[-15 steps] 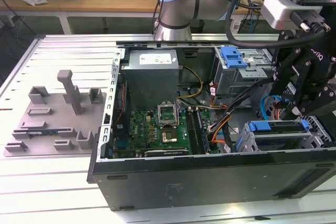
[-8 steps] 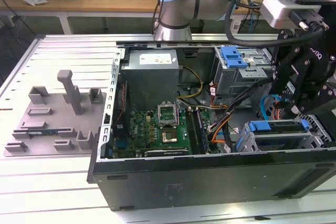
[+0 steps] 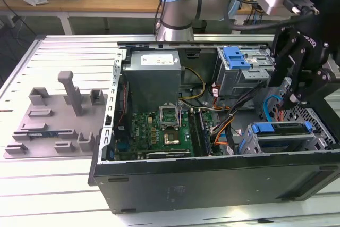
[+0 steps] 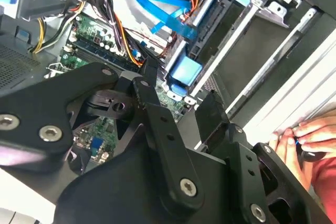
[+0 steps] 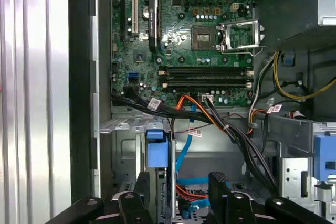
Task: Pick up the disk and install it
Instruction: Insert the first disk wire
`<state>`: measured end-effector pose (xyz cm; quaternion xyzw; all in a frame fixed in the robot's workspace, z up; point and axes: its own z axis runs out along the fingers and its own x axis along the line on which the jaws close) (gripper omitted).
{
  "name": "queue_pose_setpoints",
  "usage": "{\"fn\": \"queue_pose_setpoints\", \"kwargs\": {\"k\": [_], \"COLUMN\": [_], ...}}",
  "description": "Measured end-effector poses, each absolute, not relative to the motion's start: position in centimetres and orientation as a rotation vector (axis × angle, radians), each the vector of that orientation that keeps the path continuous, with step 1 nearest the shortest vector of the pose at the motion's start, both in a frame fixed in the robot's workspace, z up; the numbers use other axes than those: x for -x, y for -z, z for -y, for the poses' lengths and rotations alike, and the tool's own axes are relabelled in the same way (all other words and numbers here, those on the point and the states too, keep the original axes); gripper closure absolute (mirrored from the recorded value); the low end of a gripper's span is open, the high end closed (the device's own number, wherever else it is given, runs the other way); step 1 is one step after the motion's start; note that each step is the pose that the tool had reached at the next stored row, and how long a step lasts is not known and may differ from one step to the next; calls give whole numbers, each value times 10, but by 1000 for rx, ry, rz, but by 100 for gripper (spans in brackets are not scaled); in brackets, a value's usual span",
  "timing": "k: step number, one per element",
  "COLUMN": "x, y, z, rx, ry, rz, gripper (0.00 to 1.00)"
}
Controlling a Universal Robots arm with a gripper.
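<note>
Tool hangs released above the open computer case, at the exterior view's right. Its black fingers are spread apart with nothing between them in both wrist views. The disk stands on edge in the drive cage just below the tool and is not gripped by it. Bright blue carrier tabs show at the ends of its dark body.

A flat blue cable runs beside the cage, with a bundle of black and orange wires leading up from it. In the first wrist view, a blue plastic tab sits at the cage's edge beyond the fingers. Further into the case lies the green motherboard, with the grey power supply behind it. A second bay with a blue latch stands toward the exterior view's right.

The case rests on a slatted metal surface. A grey moulded fixture sits on that surface at the exterior view's left, well apart from the tool. In the second wrist view, a person's hand with a red sleeve shows outside the case wall.
</note>
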<state>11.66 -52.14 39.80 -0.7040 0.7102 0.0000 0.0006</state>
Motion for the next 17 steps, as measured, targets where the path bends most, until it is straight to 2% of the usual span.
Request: {"fn": "queue_pose_setpoints", "kwargs": {"k": [4, 8, 12, 17], "x": [-119, -123, -134, -140], "y": [-398, -398, -398, -398], "z": [509, 492, 490, 489], "rx": [2248, 2312, 2310, 2253], "ry": [72, 187, 207, 202], "rz": [-2267, -2331, -2350, -2412], "gripper": [44, 44, 44, 44]}}
